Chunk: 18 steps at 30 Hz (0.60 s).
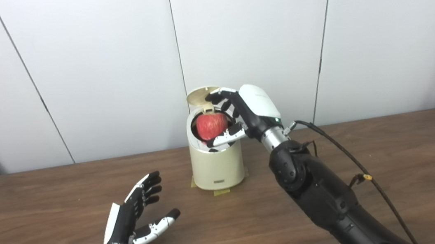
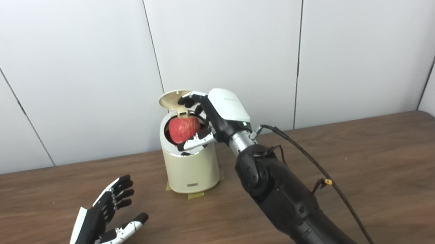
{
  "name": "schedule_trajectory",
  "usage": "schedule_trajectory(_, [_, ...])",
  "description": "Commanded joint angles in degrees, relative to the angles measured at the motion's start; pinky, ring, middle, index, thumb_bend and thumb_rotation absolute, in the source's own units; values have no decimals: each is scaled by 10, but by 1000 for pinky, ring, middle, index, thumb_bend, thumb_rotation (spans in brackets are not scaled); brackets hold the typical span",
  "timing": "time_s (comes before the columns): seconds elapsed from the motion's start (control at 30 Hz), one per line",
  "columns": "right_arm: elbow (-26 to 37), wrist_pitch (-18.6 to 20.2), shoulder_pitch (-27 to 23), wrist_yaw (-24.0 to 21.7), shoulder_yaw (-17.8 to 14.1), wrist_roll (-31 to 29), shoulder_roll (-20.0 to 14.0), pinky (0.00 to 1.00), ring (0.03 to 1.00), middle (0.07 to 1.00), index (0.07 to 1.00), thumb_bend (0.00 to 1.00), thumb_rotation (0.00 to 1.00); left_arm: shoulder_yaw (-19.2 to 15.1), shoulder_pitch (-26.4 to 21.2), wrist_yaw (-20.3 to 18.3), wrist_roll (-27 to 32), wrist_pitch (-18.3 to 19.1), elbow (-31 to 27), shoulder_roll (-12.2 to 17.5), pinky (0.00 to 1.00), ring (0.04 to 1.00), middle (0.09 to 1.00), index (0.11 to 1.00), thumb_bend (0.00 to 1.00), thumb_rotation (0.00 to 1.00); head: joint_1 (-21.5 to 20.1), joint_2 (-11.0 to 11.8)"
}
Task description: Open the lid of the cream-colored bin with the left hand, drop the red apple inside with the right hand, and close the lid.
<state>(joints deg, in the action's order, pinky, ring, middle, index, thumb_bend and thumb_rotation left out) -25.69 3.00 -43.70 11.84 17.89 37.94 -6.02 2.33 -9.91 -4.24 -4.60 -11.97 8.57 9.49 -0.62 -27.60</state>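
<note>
Nearest the camera, the left hand (image 1: 134,219) hangs low over the wooden table (image 1: 393,166), palm turned inward, fingers spread and thumb out — it holds nothing and stands well apart from the bin. Farther back, the right hand (image 1: 241,113) reaches in from the right side, its dark forearm rising from the bottom edge with a black cable (image 1: 355,163) trailing along it. Its fingers are up by the lid, clear of the red apple (image 1: 211,125), and the thumb is at the front rim, so the hand is open and has let go of the fruit. The apple sits right at the mouth of the cream-colored bin (image 1: 217,163), partly below the rim; whether it already touches anything inside cannot be told. Behind it the lid (image 1: 202,95) stands tipped up on its hinge at the back, with the fingertips of the right hand just beside its edge. Beyond that are only the white wall panels (image 1: 91,71).

Judging by this, the lid-opening step is done and the drop is in hand. The next move calls for the right hand to lift away without knocking the raised lid — after which the lid must be brought down.
</note>
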Motion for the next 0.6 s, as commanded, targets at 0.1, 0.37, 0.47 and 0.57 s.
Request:
schedule_trajectory(0.1, [32,17,-10,-27,2,-2,3,553,677,740,743,844,216,7,10,1,3,-21,21,-16,785,831,866,874,651,69,-2,-1])
schedule_trajectory(0.37, [43,19,5,-32,8,3,4,541,667,747,746,884,213,8,11,4,-3,-25,23,-15,802,833,867,875,651,95,-2,-2])
schedule_trajectory(0.47, [50,15,10,-31,3,-4,4,540,666,744,747,883,212,8,10,5,-3,-26,25,-15,805,835,865,875,657,100,-3,-1])
schedule_trajectory(0.57, [71,-11,24,-11,-11,-20,6,509,629,701,720,864,188,8,10,3,0,-28,26,-15,797,836,867,875,659,93,-2,0])
